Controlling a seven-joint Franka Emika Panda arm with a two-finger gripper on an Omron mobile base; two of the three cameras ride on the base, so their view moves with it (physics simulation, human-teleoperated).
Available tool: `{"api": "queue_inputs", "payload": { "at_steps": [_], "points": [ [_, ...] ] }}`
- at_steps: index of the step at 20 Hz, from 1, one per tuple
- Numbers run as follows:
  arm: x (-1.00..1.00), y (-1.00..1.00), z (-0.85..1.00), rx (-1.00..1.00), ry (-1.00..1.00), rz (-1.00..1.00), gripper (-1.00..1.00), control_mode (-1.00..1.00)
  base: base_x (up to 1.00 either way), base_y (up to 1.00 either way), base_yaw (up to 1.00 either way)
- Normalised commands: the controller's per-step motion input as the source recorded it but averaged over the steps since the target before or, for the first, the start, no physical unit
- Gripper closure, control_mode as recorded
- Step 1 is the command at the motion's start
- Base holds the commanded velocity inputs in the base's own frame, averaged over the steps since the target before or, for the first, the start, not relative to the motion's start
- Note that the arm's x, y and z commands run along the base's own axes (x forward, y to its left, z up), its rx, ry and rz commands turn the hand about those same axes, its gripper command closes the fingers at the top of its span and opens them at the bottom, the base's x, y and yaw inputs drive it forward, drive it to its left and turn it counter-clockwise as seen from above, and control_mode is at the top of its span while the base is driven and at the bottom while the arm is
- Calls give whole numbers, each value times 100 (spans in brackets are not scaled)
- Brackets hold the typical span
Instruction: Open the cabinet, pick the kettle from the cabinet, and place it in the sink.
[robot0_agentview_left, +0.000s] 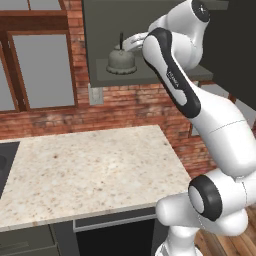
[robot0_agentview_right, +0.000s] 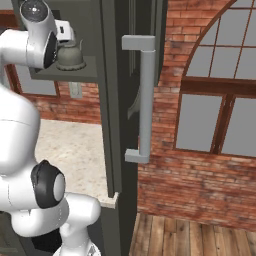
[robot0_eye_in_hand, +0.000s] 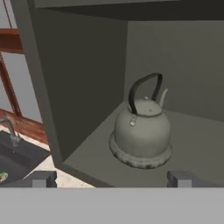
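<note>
The cabinet (robot0_eye_in_hand: 83, 78) is open, and its door (robot0_agentview_right: 112, 100) with the long silver bar handle (robot0_agentview_right: 146, 100) swings out edge-on in the right base view. The grey dome-shaped kettle (robot0_eye_in_hand: 142, 129) stands upright on the cabinet floor, its dark arched handle up and its spout pointing away. It also appears on the shelf as the kettle (robot0_agentview_left: 121, 61) and the kettle (robot0_agentview_right: 70, 57). My gripper (robot0_eye_in_hand: 111, 179) is open just in front of the shelf edge, short of the kettle, with nothing between its fingers. The dark sink (robot0_eye_in_hand: 22, 157) lies below to the left, seen also as the sink (robot0_agentview_left: 6, 160).
A speckled stone counter (robot0_agentview_left: 90, 170) runs under the cabinet to the sink. A grey faucet (robot0_eye_in_hand: 11, 131) rises behind the basin. Behind are a brick wall (robot0_agentview_left: 130, 105) and a wood-framed window (robot0_agentview_left: 42, 70). The open door stands to the arm's right.
</note>
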Motion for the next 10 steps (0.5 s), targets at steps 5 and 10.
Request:
{"api": "queue_inputs", "payload": {
  "at_steps": [5,10],
  "points": [
    [35,4,-6,0,0,0,-100,-100,0,0,0],
    [37,7,-9,1,-1,0,-100,-100,0,0,0]
  ]
}}
